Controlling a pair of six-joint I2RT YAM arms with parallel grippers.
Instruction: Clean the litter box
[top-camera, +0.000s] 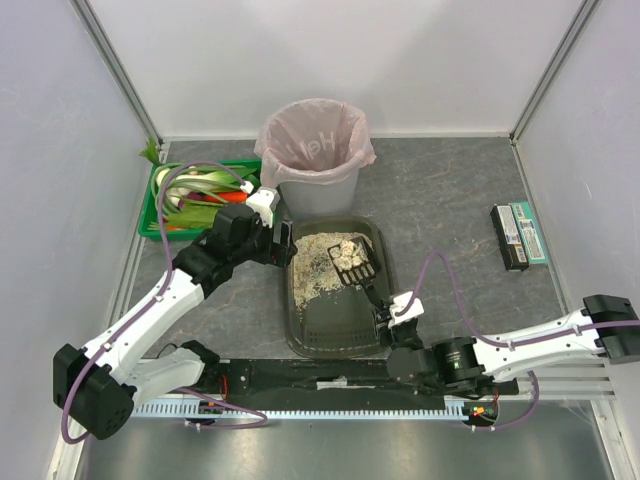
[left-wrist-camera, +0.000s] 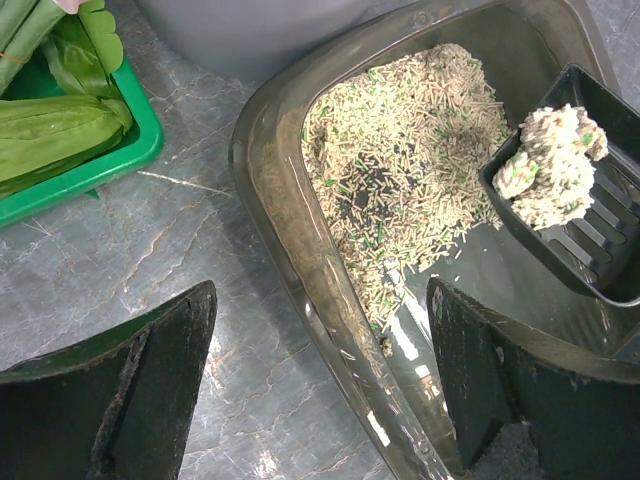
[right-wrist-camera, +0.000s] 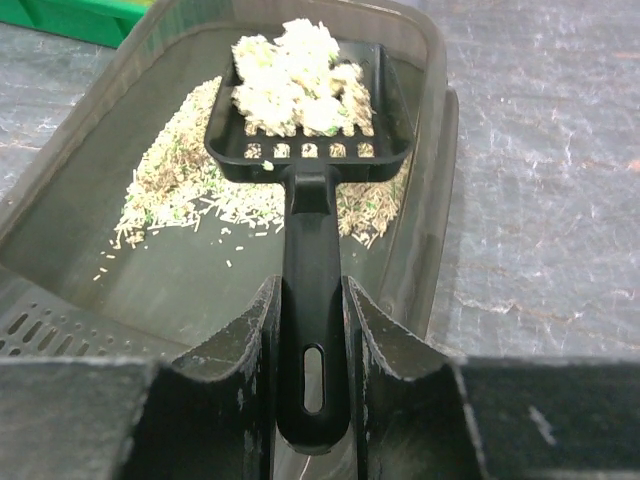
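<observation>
The dark olive-grey litter box (top-camera: 335, 325) lies in the middle of the table, with beige litter (top-camera: 315, 268) heaped at its far end. My right gripper (top-camera: 385, 312) is shut on the handle of a black slotted scoop (top-camera: 358, 265). In the right wrist view the gripper (right-wrist-camera: 310, 340) holds the scoop (right-wrist-camera: 310, 150) level above the litter, and pale clumps (right-wrist-camera: 295, 75) lie in it. My left gripper (top-camera: 285, 245) is open. In the left wrist view it (left-wrist-camera: 320, 380) straddles the box's left rim (left-wrist-camera: 270, 190), one finger outside and one inside. The loaded scoop (left-wrist-camera: 580, 230) shows there too.
A grey bin with a pink bag (top-camera: 313, 150) stands just behind the litter box. A green crate of vegetables (top-camera: 195, 195) sits at the far left and also shows in the left wrist view (left-wrist-camera: 100, 160). Two flat packs (top-camera: 520, 235) lie at the right. Walls enclose the table.
</observation>
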